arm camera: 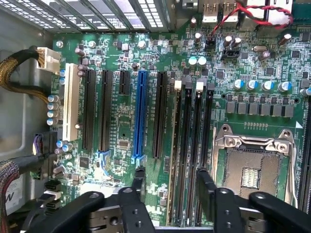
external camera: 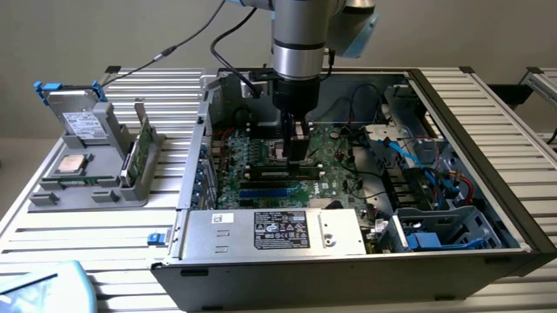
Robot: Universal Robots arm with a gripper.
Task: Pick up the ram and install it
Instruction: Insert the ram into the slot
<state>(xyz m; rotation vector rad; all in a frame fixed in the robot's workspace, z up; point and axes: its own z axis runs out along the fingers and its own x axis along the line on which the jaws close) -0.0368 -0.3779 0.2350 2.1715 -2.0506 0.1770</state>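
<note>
My gripper (external camera: 296, 156) reaches straight down into the open computer case (external camera: 487, 169), just above the motherboard (arm camera: 121, 121). Its two black fingers (arm camera: 139, 182) stand open and hold nothing. They straddle the row of black memory slots (arm camera: 197, 141) beside the empty processor socket (arm camera: 252, 165). Between them a thin dark-green edge, which I take for the ram (arm camera: 172, 155), runs along the slot nearest the black expansion slots. In the exterior view it shows as a dark strip (external camera: 280, 173) right under the fingers. How deep it sits I cannot tell.
A grey holder (external camera: 52, 195) at the exterior view's left carries a hard drive (external camera: 83, 120), a square silver chip (external camera: 72, 164) and an upright wider green card (external camera: 139, 150). The power supply (external camera: 278, 231) fills the case front. Cables and drive cages (external camera: 435, 195) crowd its right.
</note>
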